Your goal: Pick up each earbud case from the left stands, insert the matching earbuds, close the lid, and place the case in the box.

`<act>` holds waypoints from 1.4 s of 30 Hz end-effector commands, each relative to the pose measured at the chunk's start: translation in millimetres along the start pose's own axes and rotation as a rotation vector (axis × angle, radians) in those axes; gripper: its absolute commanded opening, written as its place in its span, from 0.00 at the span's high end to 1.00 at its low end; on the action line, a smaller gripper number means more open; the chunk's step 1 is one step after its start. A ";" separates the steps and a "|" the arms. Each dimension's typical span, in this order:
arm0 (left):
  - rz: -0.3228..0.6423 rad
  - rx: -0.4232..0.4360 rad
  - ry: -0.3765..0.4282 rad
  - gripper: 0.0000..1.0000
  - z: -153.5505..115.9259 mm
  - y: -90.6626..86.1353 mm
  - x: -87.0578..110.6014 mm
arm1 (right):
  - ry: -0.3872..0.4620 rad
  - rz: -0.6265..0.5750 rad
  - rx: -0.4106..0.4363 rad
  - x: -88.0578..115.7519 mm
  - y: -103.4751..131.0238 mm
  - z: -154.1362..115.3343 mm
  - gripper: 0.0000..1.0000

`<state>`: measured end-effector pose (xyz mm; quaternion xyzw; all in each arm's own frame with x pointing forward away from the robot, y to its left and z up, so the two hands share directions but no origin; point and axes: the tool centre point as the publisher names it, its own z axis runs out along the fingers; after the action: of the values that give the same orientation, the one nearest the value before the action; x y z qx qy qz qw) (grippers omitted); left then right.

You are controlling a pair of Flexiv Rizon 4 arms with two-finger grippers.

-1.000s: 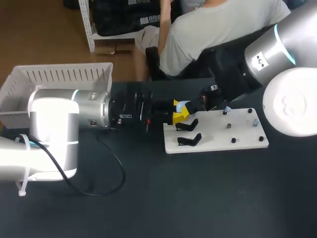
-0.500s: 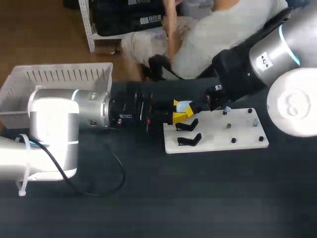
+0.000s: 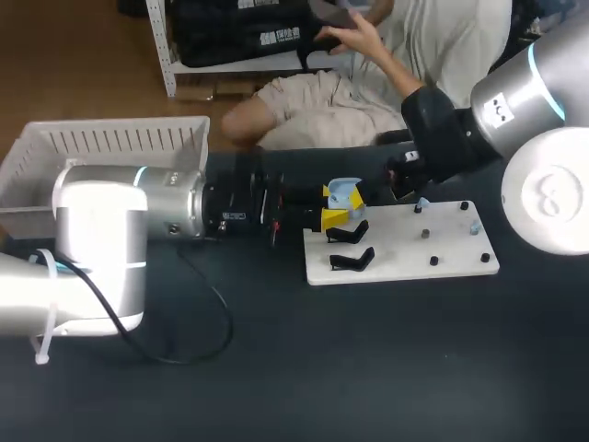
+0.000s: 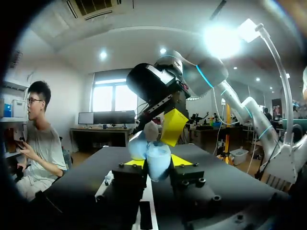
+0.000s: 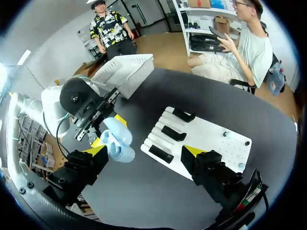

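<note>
**Head view:** The left claw (image 3: pixel 333 210) reaches along the nine-to-three line. It is clamped on the pale blue earbud case (image 3: pixel 345 194) above the ten o'clock corner of the white stand board (image 3: pixel 405 262). The right arm (image 3: pixel 451 138) comes in from two o'clock of the case and is near it. Small pale pieces, likely the earbuds (image 3: pixel 421 204), sit on pegs at three o'clock of the case, nearer the right arm. The box (image 3: pixel 110 143) lies well apart at nine o'clock.

**Left wrist view:** The case sits pinched between this claw's yellow tips, and its lid looks raised. One yellow fingertip (image 4: pixel 173 125) of the right arm hangs just ahead of it.

**Right wrist view:** The right claw (image 5: pixel 144 148) is spread wide and holds nothing. The case lies just beside one of its fingers, off the claw's midline. Judging from this, the right claw would need to shift sideways to come over the case.
</note>
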<state>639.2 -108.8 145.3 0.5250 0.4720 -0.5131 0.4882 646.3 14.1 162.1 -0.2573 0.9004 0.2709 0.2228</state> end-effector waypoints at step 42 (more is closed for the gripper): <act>0.004 -0.007 -0.003 1.00 -0.1 -1.4 0.2 | 0.529 0.204 0.504 77.7 -179.3 -28.0 0.26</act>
<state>639.1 -108.3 145.8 0.5251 0.4722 -0.5127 0.4882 674.2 -160.3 82.0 -0.1647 0.9858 -0.0119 0.0307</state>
